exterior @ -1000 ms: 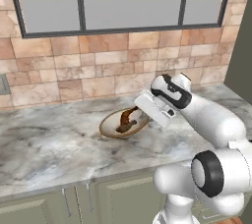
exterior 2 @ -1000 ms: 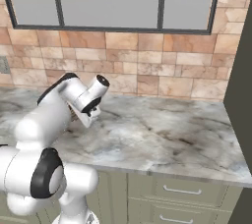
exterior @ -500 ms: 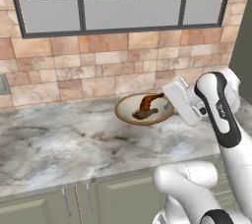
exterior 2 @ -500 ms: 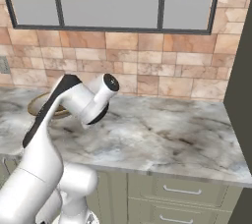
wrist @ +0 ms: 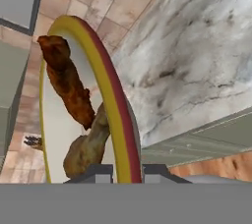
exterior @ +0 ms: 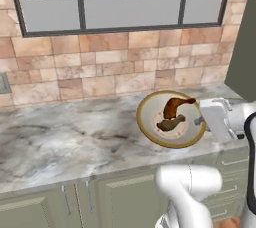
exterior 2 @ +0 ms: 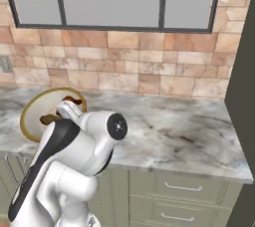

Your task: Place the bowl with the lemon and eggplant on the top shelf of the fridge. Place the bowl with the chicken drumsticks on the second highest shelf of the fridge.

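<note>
Pincer [wrist: 123, 171] is clamping the rim of the drumstick bowl [exterior: 150, 127] — its fingers [wrist: 98, 173] are sitting on either side of the yellow edge, nearly shut. The bowl is hanging in the air, tilted steeply, over the worktop's [exterior: 60, 142] front edge near its right end — two drumsticks [exterior: 172, 114] are lying against its cream inside.

Arm bent at frame right in left base view, wrist level. Gripper [wrist: 122, 171] at bottom centre of hand view, jaws pinched on rim of the bowl with the chicken drumsticks [exterior: 150, 127].
</note>
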